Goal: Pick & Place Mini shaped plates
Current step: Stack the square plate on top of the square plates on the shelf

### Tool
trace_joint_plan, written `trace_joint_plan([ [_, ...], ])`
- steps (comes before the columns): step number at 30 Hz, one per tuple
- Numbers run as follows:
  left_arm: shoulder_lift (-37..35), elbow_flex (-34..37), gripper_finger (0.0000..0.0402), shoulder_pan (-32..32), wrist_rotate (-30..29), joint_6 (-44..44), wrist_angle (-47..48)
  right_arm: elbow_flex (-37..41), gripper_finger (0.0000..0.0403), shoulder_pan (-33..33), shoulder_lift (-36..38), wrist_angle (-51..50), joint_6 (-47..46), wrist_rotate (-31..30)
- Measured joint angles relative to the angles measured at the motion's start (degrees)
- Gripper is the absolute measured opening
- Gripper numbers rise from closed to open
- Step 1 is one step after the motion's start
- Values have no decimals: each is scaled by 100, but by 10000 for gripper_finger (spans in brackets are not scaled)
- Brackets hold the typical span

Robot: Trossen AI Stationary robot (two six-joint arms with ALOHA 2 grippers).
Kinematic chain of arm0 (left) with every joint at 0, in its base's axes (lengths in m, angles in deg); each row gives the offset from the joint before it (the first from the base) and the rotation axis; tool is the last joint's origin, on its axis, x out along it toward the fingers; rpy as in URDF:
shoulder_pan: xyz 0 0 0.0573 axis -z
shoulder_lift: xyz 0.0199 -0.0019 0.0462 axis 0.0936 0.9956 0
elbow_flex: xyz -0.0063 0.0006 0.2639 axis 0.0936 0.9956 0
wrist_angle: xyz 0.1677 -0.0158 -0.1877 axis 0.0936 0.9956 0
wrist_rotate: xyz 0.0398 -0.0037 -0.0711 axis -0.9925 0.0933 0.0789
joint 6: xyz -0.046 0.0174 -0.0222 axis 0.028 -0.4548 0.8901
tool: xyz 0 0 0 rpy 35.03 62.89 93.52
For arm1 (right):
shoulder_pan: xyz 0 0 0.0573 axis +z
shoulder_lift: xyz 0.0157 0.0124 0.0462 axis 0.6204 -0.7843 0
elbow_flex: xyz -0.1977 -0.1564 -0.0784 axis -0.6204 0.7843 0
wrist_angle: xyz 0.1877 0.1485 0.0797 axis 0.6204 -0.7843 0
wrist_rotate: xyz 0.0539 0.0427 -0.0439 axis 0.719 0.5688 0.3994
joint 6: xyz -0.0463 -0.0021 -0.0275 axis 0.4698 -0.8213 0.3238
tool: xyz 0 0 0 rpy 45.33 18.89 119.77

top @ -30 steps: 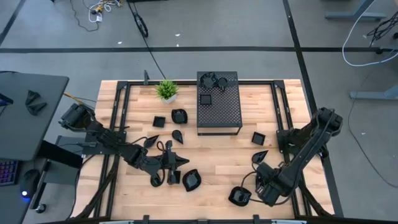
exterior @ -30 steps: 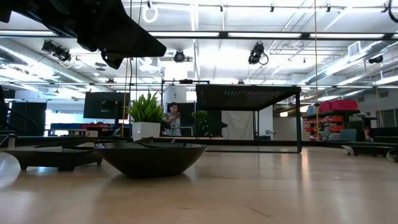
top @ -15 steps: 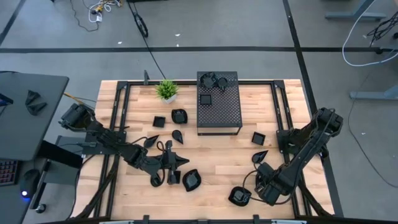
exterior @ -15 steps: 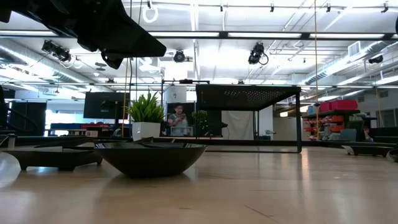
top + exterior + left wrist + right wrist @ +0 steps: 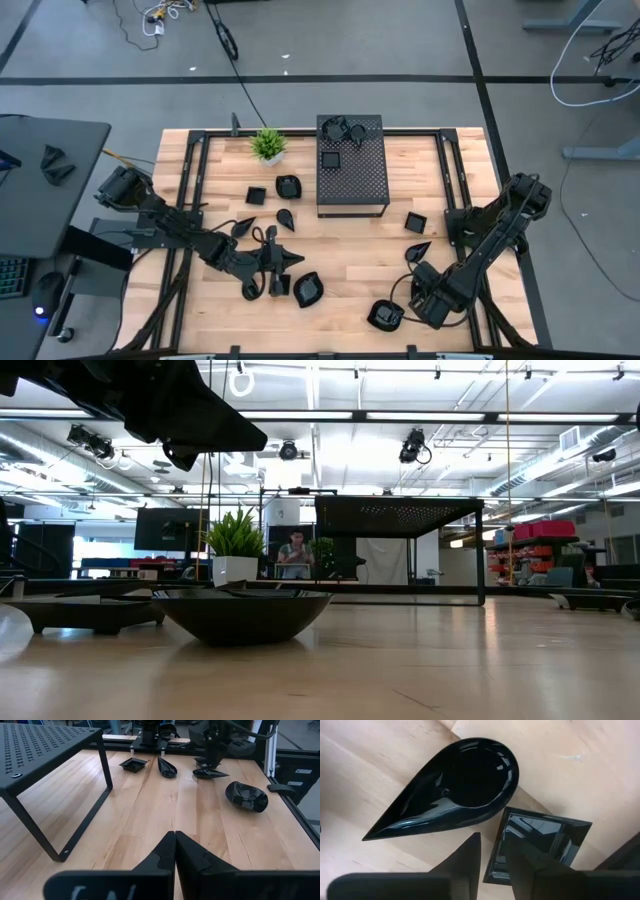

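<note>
From above, the table [image 5: 340, 250] carries mini shaped plates scattered on the wood: a square plate [image 5: 256, 195], a rounded plate [image 5: 288, 185] and a teardrop plate [image 5: 285, 216] lie between the green potted plant [image 5: 268, 145] and the left arm. Another square [image 5: 415, 221] and another teardrop [image 5: 418, 250] lie nearer the right arm. Only this view shows the whole top of the black perforated box [image 5: 352, 175]. A small cluster of plates [image 5: 345, 129] sits at its far end, and a single square plate [image 5: 331, 158] sits a little nearer the middle. The right gripper [image 5: 432, 292] is low at the near edge, beside a dark plate [image 5: 383, 316] whose shape is hard to read from there. The right wrist view settles it: a glossy teardrop dish [image 5: 455, 795] lies touching a square dish [image 5: 540, 845]. The right gripper's [image 5: 492, 862] fingers stand a narrow gap apart, either side of the square dish's rim, and it is not clear that they have clamped on it. The left gripper [image 5: 290, 262] hovers over the middle of the table near a leaf-shaped plate [image 5: 308, 289]. The left wrist view shows its fingers [image 5: 192, 857] pressed together with nothing between them. It also shows that the box [image 5: 40, 750] stands on thin legs with bare wood under it. The low view alone shows a rounded plate's bowl-like profile [image 5: 240, 615], and a person [image 5: 295, 550] far behind the table.
</note>
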Motion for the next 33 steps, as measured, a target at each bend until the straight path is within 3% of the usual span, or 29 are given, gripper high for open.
trace_joint_plan([
  [9,0,0,14,0,0,-2,0,0,79,150,0,-4,-4,-1],
  [19,0,0,14,0,1,-4,0,0,114,232,0,-9,-17,17],
  [33,0,0,14,0,2,-13,2,0,112,229,0,34,114,5],
])
